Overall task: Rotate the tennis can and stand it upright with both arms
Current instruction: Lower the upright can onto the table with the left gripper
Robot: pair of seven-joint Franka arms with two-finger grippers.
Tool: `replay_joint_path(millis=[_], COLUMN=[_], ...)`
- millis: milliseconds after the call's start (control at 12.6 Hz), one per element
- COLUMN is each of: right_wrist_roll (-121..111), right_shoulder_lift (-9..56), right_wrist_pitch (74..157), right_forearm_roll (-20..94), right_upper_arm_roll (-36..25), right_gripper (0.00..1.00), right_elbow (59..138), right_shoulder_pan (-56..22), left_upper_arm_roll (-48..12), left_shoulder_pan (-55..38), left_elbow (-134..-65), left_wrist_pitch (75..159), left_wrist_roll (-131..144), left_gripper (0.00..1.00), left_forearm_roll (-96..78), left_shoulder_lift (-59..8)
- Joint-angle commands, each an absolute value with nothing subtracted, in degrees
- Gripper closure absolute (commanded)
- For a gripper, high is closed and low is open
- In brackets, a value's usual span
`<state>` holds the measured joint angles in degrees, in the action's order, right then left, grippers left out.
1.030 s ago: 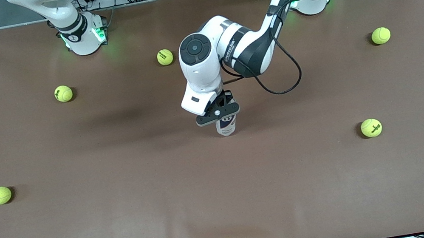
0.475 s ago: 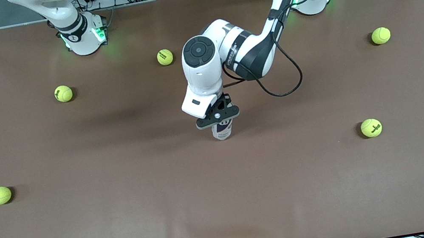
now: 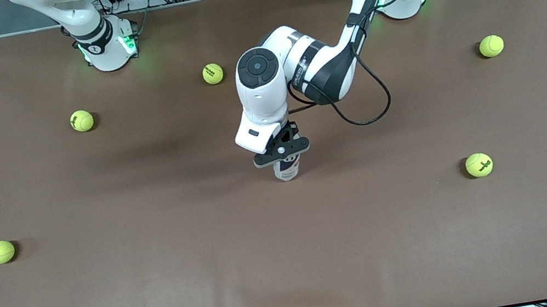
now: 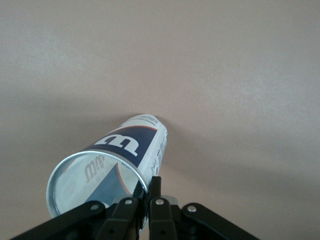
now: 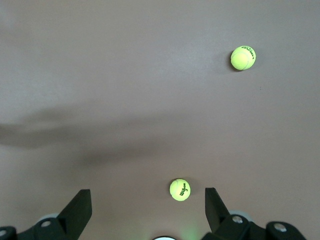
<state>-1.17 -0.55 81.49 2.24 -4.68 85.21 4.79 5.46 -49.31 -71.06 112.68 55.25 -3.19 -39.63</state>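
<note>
The left claw is clenched on the rim of the tennis can, which stands upright near the middle of the desk, about midway between the edge nearest the front camera and the edge where the arm bases stand. In the left wrist view the two black fingers meet over the metallic rim of the tennis can, pinching its wall, and the bottom of the can rests on the brown surface; its open top shows nothing inside, only the white-and-blue label seen through the clear wall. The front view hides that grip under the claw's body and shows just the lower part of the can below it. The right claw is released, its fingers spread wide, and it waits up in the air over the desk near the right arm's base; the front view shows only a dark part at the edge of the desk toward the right arm's end. Below it the right wrist view shows two tennis balls lying well apart. The front view shows five tennis balls scattered over the desk, all well apart from the can.
</note>
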Motion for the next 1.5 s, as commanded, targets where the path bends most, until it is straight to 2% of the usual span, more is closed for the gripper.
replay_joint_path(millis=[0,396,475,554,634,713,1030,1188,1347,1426], right_wrist_roll=[-1.4,-1.4,-1.4,-1.4,-1.4,-1.4,-1.4,-1.4,-1.4,-1.4], right_shoulder_lift=[-0.7,-0.7,-0.8,-0.8,-0.7,-0.7,-0.7,-0.7,-0.7,-0.7], right_wrist_pitch=[80.6,80.6,80.6,80.6,80.6,80.6,80.6,80.6,80.6,80.6], right_forearm_roll=[3.0,3.0,3.1,3.1,3.1,3.1,3.2,3.2,3.2,3.2], right_upper_arm_roll=[-4.0,-4.0,-4.0,-4.0,-4.0,-4.0,-4.0,-4.0,-4.0,-4.0], right_gripper=[0.00,0.00,0.00,0.00,0.00,0.00,0.00,0.00,0.00,0.00], right_elbow=[84.6,84.6,84.6,84.6,84.6,84.6,84.6,84.6,84.6,84.6], right_shoulder_pan=[6.1,6.0,6.0,6.0,6.0,6.0,6.0,6.0,6.0,6.0], left_upper_arm_roll=[6.1,6.3,6.3,6.3,6.3,6.2,6.2,6.1,5.9,6.0], left_shoulder_pan=[-49.4,-49.4,-49.2,-49.1,-49.1,-49.1,-49.0,-49.0,-48.3,-48.3], left_elbow=[-70.0,-69.8,-69.9,-69.8,-69.8,-69.8,-69.8,-69.8,-69.8,-69.8], left_wrist_pitch=[111.4,111.1,112.3,113.5,114.3,114.3,114.3,113.4,112.1,111.4], left_wrist_roll=[56.3,55.7,54.8,54.3,54.3,54.3,54.4,54.5,54.5,54.5], left_gripper=[1.00,1.00,0.91,0.64,0.50,0.40,0.39,0.30,0.27,0.17], left_forearm_roll=[-3.8,-3.5,-3.5,-3.5,-3.6,-3.6,-3.6,-3.8,-3.8,-3.8], left_shoulder_lift=[-40.8,-41.0,-41.1,-41.1,-41.1,-40.9,-40.5,-39.7,-39.1,-38.5])
